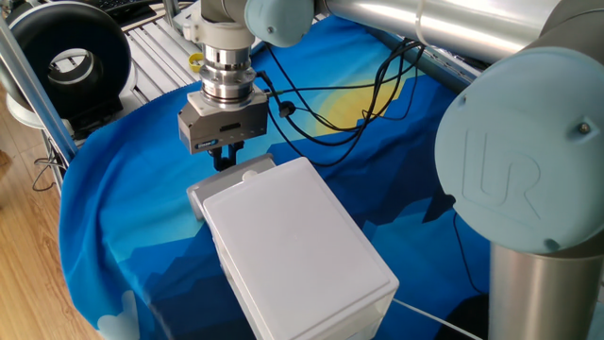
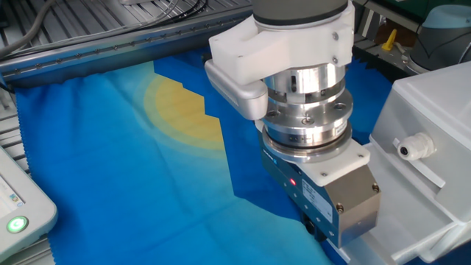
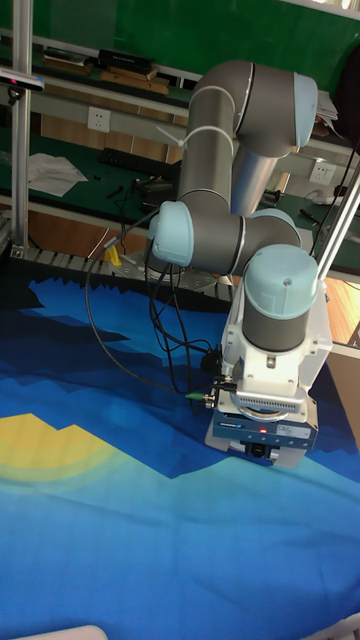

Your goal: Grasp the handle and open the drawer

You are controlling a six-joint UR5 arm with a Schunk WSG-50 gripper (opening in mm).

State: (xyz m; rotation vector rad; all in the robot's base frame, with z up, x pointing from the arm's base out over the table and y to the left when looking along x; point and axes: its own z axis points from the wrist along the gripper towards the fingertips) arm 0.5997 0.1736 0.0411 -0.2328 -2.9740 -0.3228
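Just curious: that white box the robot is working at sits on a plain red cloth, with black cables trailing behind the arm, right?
Not red. In one fixed view the cloth under the white box is blue with a yellow patch. The black cables do trail behind the arm.

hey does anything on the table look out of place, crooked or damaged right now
Nothing looks damaged or spilled. The white box sits at an angle on the blue cloth, its lower drawer open, with the knob untouched. The gripper hangs just in front of it. Black cables trail loosely across the cloth.
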